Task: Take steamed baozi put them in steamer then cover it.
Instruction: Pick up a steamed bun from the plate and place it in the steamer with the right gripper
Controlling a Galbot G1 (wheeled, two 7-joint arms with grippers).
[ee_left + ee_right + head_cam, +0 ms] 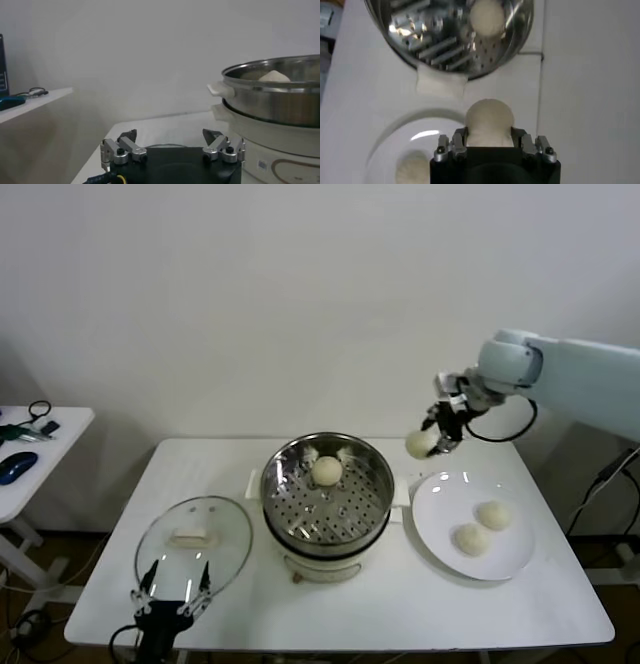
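Note:
My right gripper is shut on a cream-white baozi and holds it in the air between the steamer and the white plate. In the right wrist view the held baozi sits between the fingers, above the plate's rim and the steamer's handle. One baozi lies on the steamer's perforated tray; it also shows in the right wrist view. Two baozi lie on the plate. The glass cover lies flat on the table left of the steamer. My left gripper is open at the cover's near edge.
The white table holds everything. A small side table with a blue mouse and cables stands at the far left. The steamer rises to one side of the left gripper in the left wrist view.

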